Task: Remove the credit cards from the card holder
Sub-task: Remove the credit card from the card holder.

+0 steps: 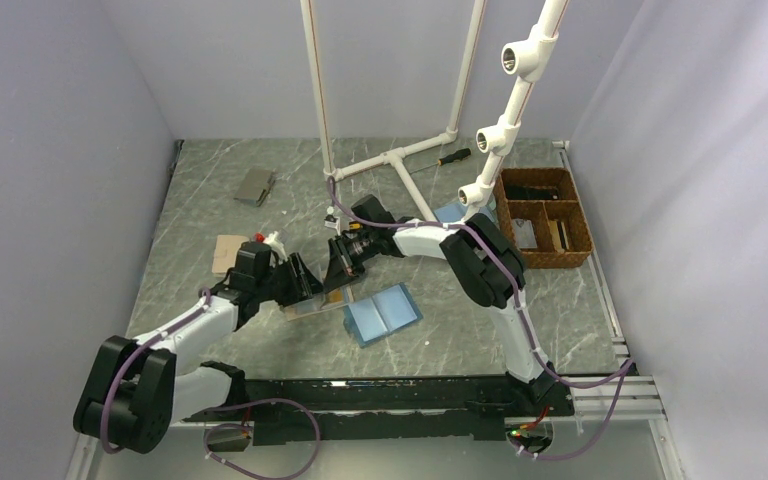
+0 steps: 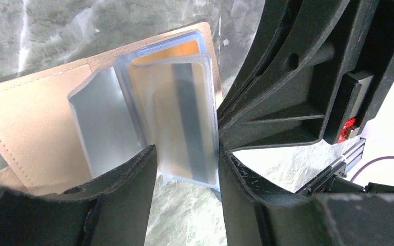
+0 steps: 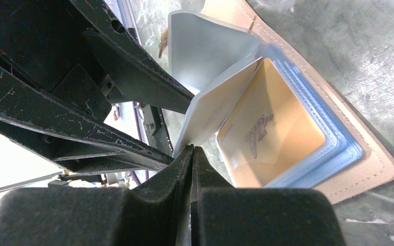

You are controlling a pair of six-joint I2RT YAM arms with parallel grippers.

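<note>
Tan card holder (image 2: 36,123) open on the counter (image 1: 520,330), left gripper (image 2: 187,156) jaws spread around a raised clear sleeve (image 2: 184,118), right gripper (image 3: 191,154) jaws clenched on its edge — gold card (image 3: 272,123) beneath.

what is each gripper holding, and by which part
The right gripper, shut, pinches a clear card sleeve of the open card holder by its free edge. The left gripper straddles the sleeves; whether it grips cannot be told.
</note>
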